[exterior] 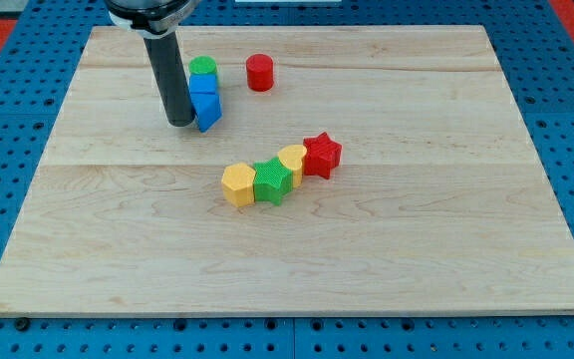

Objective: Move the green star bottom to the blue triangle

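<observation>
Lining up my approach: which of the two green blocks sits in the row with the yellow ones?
The green star, wedged between yellow blocks mid-board; the green cylinder tops the blue stack near my tip.

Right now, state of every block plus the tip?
my tip: down on board, just left of blue triangle
blue triangle: below blue cube
blue cube: between green cylinder and triangle
green cylinder: top of stack
red cylinder: upright, alone
yellow hexagon: row's left end
green star: between hexagon and heart
yellow heart: beside red star
red star: row's right end
</observation>
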